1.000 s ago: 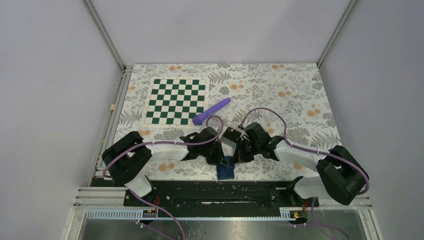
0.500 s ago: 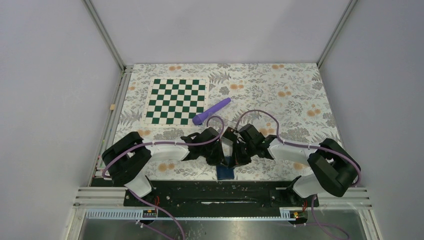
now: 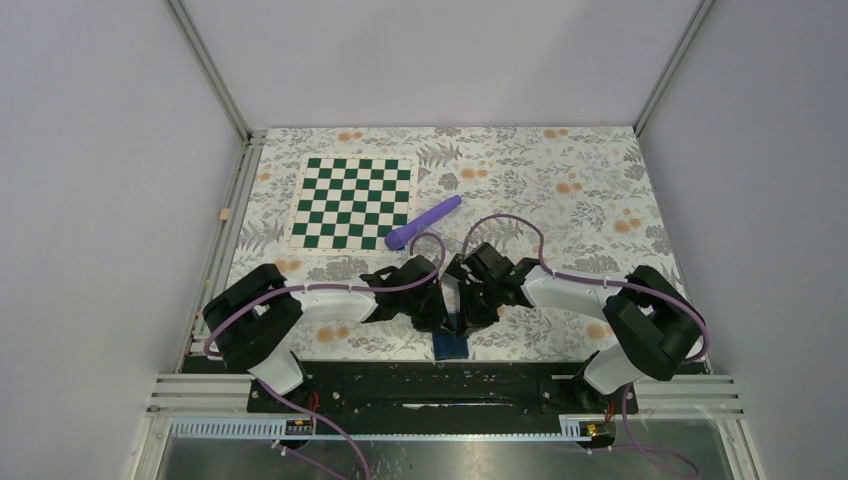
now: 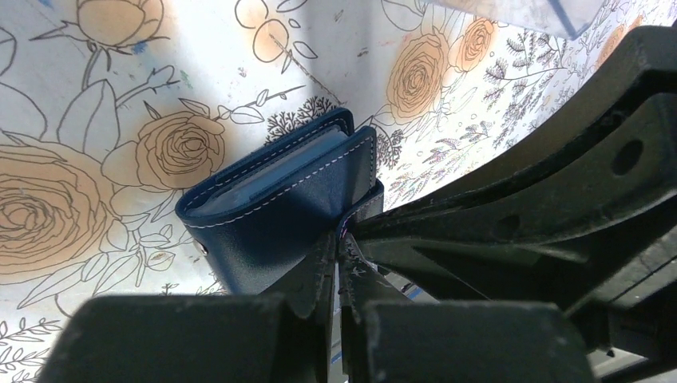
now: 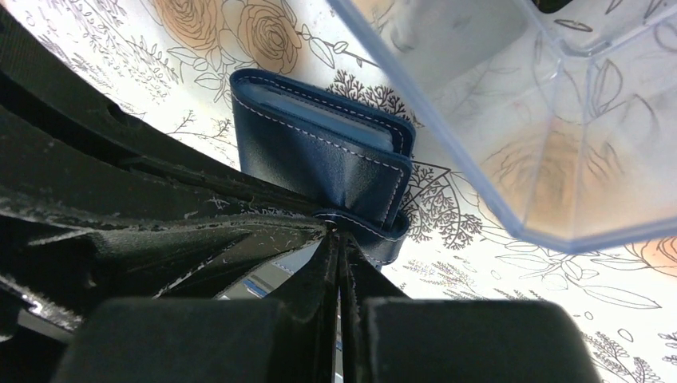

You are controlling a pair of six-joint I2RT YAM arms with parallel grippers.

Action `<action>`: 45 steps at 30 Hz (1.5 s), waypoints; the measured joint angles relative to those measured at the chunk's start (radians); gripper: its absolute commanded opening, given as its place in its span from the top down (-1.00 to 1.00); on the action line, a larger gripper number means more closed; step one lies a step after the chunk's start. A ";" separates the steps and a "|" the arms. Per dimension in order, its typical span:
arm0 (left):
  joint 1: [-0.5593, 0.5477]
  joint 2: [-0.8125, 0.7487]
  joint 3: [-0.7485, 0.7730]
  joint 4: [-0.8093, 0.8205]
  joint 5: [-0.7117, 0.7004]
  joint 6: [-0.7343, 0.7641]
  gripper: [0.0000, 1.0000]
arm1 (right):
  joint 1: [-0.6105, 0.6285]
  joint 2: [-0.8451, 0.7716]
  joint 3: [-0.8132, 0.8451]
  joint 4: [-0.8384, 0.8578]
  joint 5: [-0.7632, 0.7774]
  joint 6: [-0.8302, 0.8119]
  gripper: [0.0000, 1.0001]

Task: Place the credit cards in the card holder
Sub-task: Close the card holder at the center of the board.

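As the right arm (image 3: 570, 290) folds in closer, the left claw (image 4: 339, 243) and right claw (image 5: 339, 231), both pressed together, pinch the small navy-blue folding card holder (image 4: 271, 199) by the middle of the floral table's (image 3: 600, 200) near edge, probably to open it.

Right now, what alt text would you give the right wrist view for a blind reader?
The shut right gripper pinches the lower edge of a folded navy card holder on the floral tablecloth. A clear plastic tray fills the upper right; the left gripper reaches in from the left.
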 measured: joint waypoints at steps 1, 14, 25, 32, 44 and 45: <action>0.001 0.001 0.000 0.000 0.001 -0.002 1.00 | 0.003 0.008 0.011 -0.013 0.003 -0.002 1.00; 0.010 0.000 -0.008 0.015 0.020 -0.007 1.00 | 0.029 0.023 0.057 -0.073 0.043 -0.014 1.00; -0.014 -0.044 -0.010 -0.042 -0.018 0.019 1.00 | 0.056 -0.140 0.018 -0.042 0.121 -0.014 1.00; -0.017 -0.050 -0.011 -0.056 -0.021 0.022 1.00 | 0.056 -0.117 0.022 -0.015 0.132 -0.013 1.00; -0.023 -0.050 -0.011 -0.057 -0.021 0.022 1.00 | 0.057 0.043 0.073 -0.018 0.129 -0.022 1.00; -0.023 -0.050 -0.011 -0.056 -0.021 0.022 1.00 | 0.057 0.045 0.074 -0.020 0.129 -0.022 1.00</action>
